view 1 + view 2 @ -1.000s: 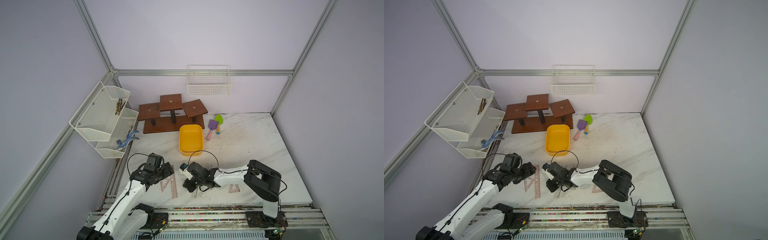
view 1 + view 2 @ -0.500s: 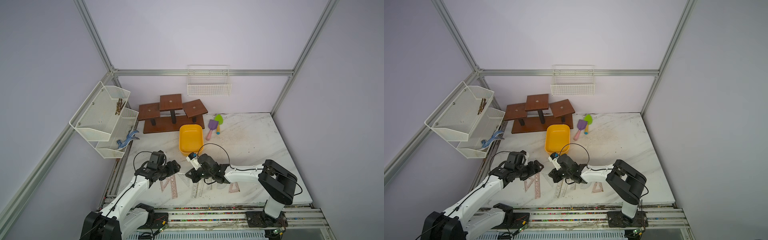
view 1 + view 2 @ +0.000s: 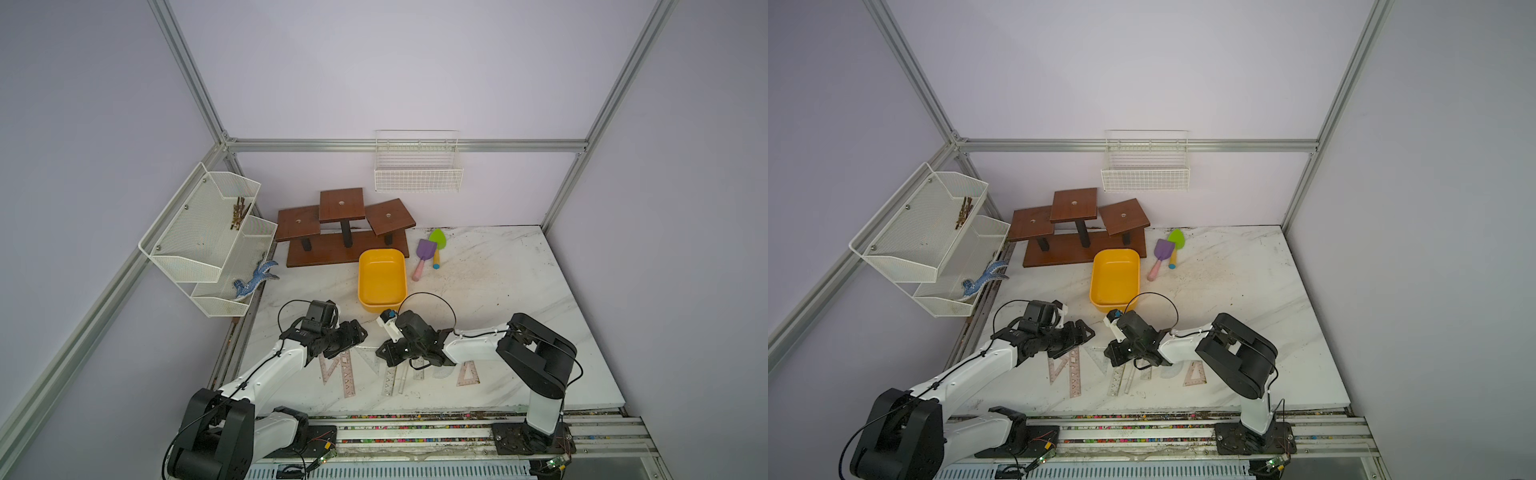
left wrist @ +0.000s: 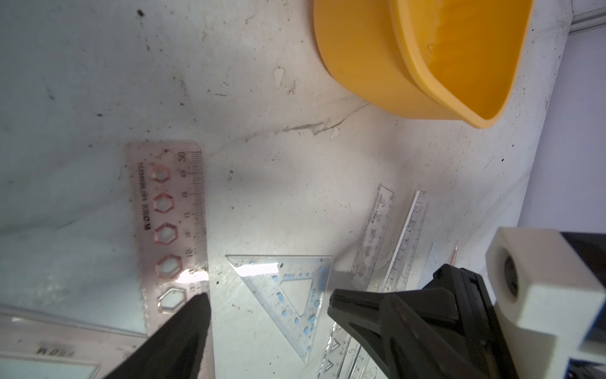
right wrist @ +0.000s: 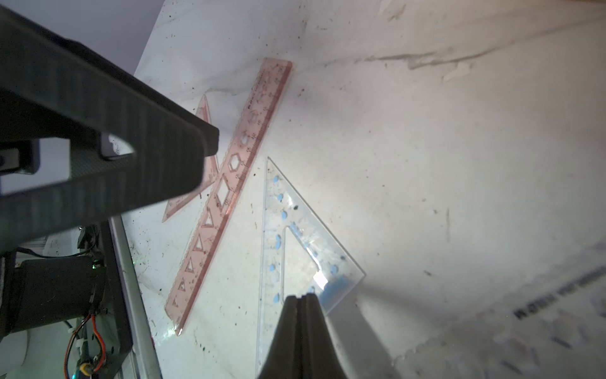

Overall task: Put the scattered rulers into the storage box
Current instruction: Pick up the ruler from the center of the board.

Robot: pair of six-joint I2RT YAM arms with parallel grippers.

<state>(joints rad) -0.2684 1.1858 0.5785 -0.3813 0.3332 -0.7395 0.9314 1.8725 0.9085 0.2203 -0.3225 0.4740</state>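
So, the rulers (image 3: pixel 390 380) lie flat in a loose row along the front of the worktop (image 3: pixel 498 291), all outside the yellow box (image 3: pixel 381 278). The box stands apart from them toward the middle, just in front of a brown wooden stand (image 3: pixel 345 245). Among them, a clear set square (image 5: pixel 273 236) sits between a pink straight ruler (image 4: pixel 170 223) and two clear straight rulers (image 4: pixel 377 236) that lie side by side. A pink set square (image 3: pixel 326 370) lies just beyond the pink ruler, and another pink set square (image 3: pixel 468 374) lies on the far side of the right arm. The right claw (image 5: pixel 300 298) is clenched tight, its tip down on one edge of the clear set square near a corner. The square looks flat on the worktop, and whether it is pinched cannot be told. The left claw (image 3: pixel 359 332) is spread wide with nothing in it. In the left wrist view only one of its fingers (image 4: pixel 177 338) shows, its tip over the scale edge of the pink straight ruler. Beside the box lie a purple toy shovel (image 3: pixel 426 251) and a green toy shovel (image 3: pixel 438 239). A white wire basket (image 3: pixel 417 178) hangs on the back wall. A white mesh rack (image 3: pixel 199 237) on the left wall holds a blue toy lizard (image 3: pixel 253 282).
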